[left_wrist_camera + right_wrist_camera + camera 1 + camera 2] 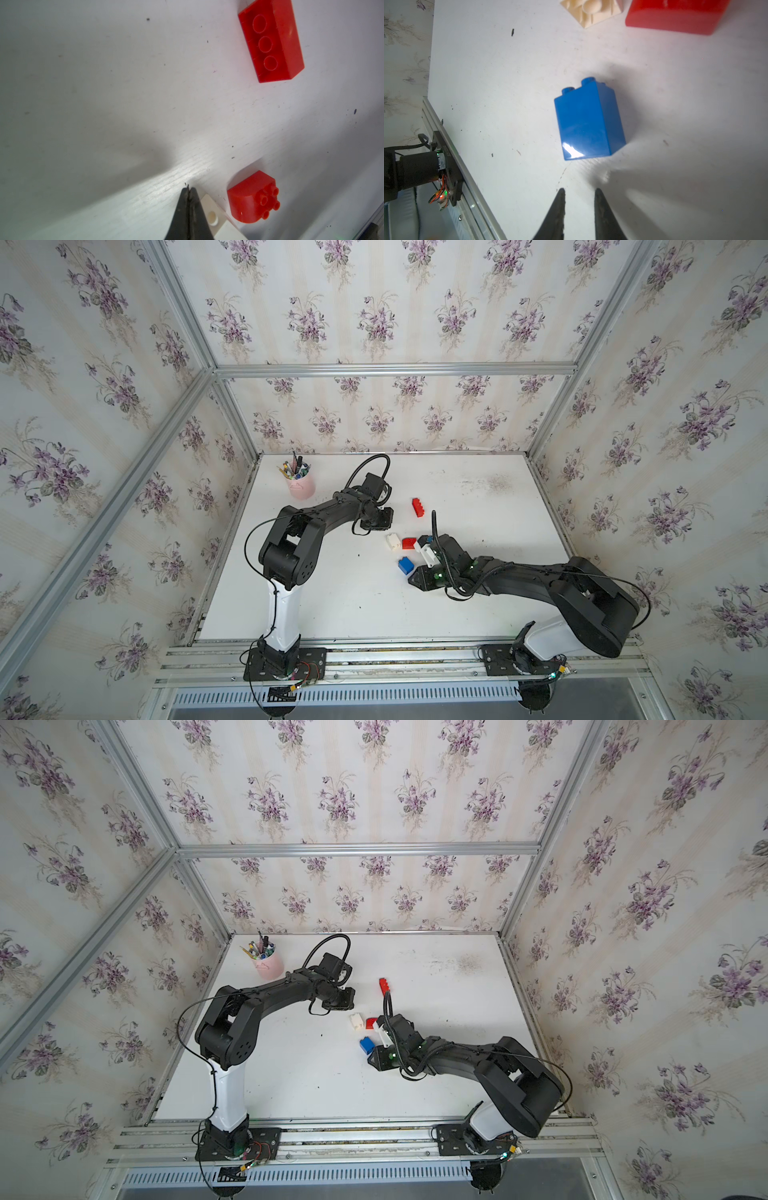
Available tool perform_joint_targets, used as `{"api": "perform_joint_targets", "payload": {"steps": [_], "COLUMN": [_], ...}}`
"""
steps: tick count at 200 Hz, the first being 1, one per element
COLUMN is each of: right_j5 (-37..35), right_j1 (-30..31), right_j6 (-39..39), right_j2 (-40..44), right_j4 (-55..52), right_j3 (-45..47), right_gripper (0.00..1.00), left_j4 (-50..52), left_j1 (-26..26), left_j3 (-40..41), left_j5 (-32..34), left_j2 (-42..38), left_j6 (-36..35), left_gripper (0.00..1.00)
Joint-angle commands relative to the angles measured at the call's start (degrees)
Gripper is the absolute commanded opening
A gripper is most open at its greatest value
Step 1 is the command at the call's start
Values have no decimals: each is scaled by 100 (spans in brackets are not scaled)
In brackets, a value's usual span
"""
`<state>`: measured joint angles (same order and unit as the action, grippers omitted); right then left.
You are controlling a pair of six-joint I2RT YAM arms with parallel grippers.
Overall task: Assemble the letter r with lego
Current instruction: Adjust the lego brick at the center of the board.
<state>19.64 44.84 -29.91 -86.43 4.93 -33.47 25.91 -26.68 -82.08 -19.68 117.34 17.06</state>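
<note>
Four lego bricks lie loose on the white table (332, 597), none joined. The long red brick (418, 507) (272, 39) lies farthest back. The white brick (392, 541) (212, 216) and the short red brick (409, 543) (253, 197) lie side by side. The blue brick (406, 565) (589, 120) lies nearer the front. My left gripper (188, 188) (380, 526) is shut and empty, with its tips just beside the white brick. My right gripper (579, 190) (412, 578) is open with a narrow gap and holds nothing. It stands a short way from the blue brick.
A pink cup of pens (300, 483) stands at the back left of the table. Aluminium rails (374, 659) carrying both arm bases run along the front edge. Floral walls close in the sides and back.
</note>
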Motion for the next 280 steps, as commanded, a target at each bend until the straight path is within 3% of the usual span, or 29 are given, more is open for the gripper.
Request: {"api": "perform_joint_targets", "payload": {"steps": [1,118,222,280], "right_j5": [-232,-632,-199,-478], "right_j1": [3,-2,7,0], "right_j6": [179,582,59,-135], "right_j2": [-157,-707,-753,-371], "right_j4": [244,365,1021,1025], "right_j3": [-151,-611,-490,-222], "right_gripper": [25,24,22,21], "left_j4": [-58,-113,-104,-52], "left_j1": [-30,-146,-162,-162], "left_j3": [16,122,342,299], "left_j5": [-186,-334,-217,-128], "left_j2": [36,108,26,-9], "left_j6": [-8,59,108,44], "left_gripper": [5,4,2,2]}}
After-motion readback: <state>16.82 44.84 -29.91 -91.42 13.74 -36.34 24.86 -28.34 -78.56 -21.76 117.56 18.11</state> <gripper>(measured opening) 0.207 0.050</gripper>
